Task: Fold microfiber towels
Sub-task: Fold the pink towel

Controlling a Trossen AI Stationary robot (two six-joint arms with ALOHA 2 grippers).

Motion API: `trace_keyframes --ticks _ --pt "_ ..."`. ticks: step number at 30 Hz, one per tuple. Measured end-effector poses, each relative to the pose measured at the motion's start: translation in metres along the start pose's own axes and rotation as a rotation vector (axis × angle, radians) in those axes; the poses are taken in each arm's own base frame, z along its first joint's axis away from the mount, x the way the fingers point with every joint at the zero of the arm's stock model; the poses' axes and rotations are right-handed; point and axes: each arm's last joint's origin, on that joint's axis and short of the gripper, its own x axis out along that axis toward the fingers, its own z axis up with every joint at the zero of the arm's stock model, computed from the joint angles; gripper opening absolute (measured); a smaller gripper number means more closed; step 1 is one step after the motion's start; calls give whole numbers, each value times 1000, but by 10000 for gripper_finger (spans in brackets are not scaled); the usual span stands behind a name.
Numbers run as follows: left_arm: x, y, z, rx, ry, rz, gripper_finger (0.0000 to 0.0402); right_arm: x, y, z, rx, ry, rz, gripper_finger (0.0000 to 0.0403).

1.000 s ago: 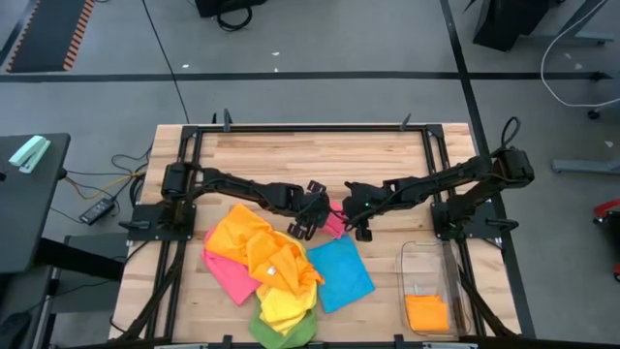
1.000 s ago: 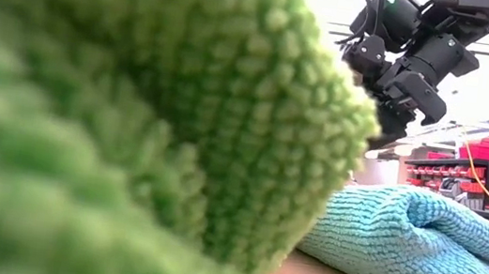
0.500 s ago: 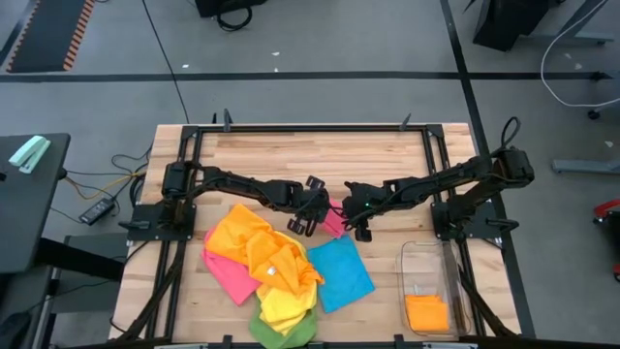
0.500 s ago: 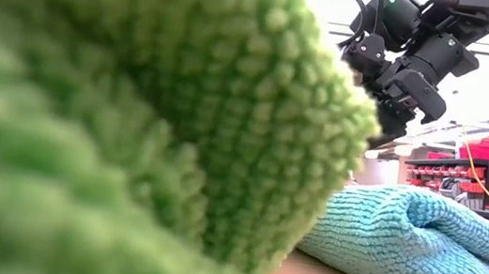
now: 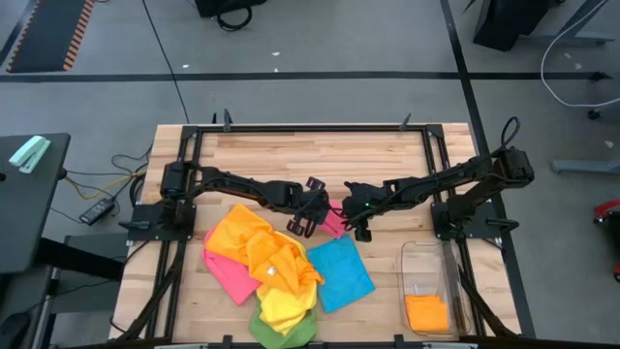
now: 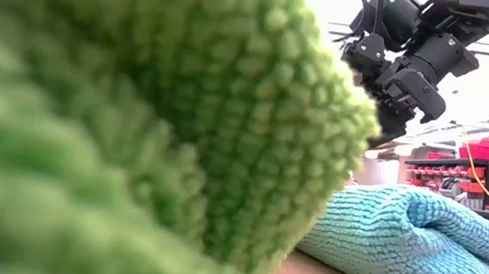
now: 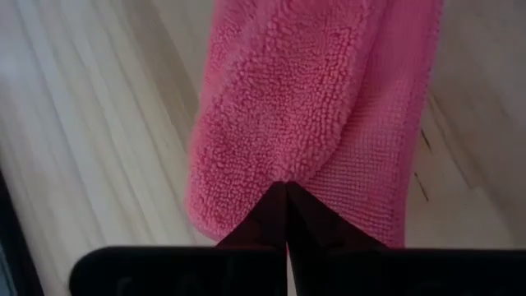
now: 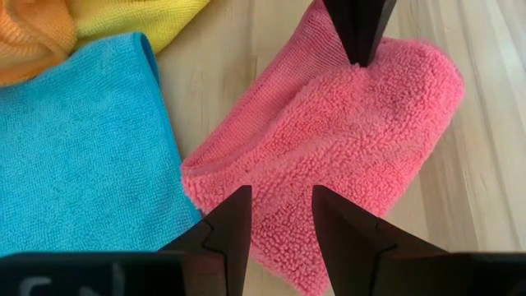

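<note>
Towel, pink, microfiber point(image 8: 345, 140): lies partly folded on the wooden table point(image 5: 310, 155), just beside the far corner of the blue towel point(image 5: 339, 273), between the two arms. Left gripper point(image 7: 287, 191): fingers pressed fully together on one edge of the pink towel, likely to carry that edge over for a fold. Right gripper point(image 8: 279, 226): at the opposite edge of the pink towel, fingers partly apart with pink pile showing between them; whether they pinch the cloth cannot be told, though the placement suggests holding it steady against the left arm's pull. Heap of unfolded towels, orange point(image 5: 247, 237), yellow point(image 5: 283, 308), green point(image 5: 281, 334), and a second pink point(image 5: 228, 274): on the near side of the pink towel, apparently awaiting their turn. Clear bin point(image 5: 412, 254): beyond the blue towel from the heap, holding one folded orange towel point(image 5: 426, 312), evidently the place for finished pieces.
</note>
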Motion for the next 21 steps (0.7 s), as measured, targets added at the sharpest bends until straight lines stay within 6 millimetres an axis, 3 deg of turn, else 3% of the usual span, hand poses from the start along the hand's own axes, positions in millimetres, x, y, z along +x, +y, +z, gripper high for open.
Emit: trace_keyframes --ticks 7,17,21 --pt "-25 4 1 -31 -38 -41 5 0 0 0 -7 0 0 137" --pt "-22 7 -9 -120 -54 -208 5 1 1 2 3 -22 18 137" --pt "-22 8 -10 -150 -53 -217 18 10 0 1 -2 -43 17 137"
